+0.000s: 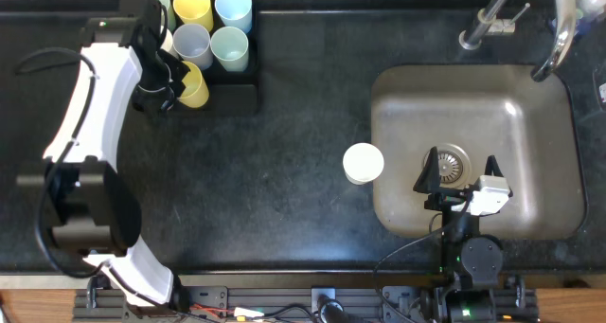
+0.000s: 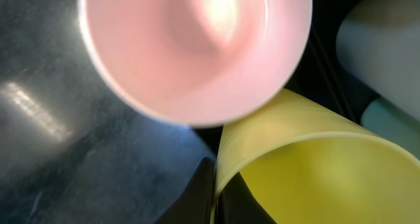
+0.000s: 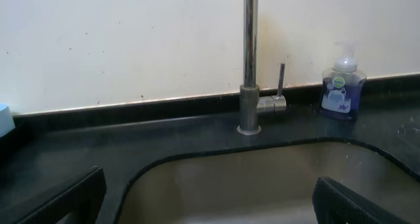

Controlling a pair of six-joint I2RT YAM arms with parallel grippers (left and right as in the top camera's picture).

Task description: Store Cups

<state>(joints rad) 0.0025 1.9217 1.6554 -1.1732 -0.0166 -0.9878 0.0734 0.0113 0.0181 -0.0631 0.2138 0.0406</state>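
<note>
My left gripper point(image 1: 176, 80) is at the black cup rack point(image 1: 239, 84) at the back left, shut on the rim of a yellow cup point(image 1: 194, 85). The left wrist view shows its fingers pinching that yellow cup's point(image 2: 315, 175) wall, one inside and one outside, right beside a pink cup point(image 2: 197, 46). Several more cups stand in the rack: yellow point(image 1: 192, 6), blue point(image 1: 233, 8), pale grey-blue point(image 1: 192, 44) and teal point(image 1: 229, 48). A white cup point(image 1: 363, 163) stands alone on the dark counter left of the sink. My right gripper point(image 1: 461, 171) hangs open over the sink, holding nothing.
The steel sink point(image 1: 530, 105) fills the right side, with a faucet point(image 3: 249, 66) behind it and a soap bottle point(image 3: 340, 91) at the wall. The dark counter point(image 1: 284, 171) stretches between rack and sink.
</note>
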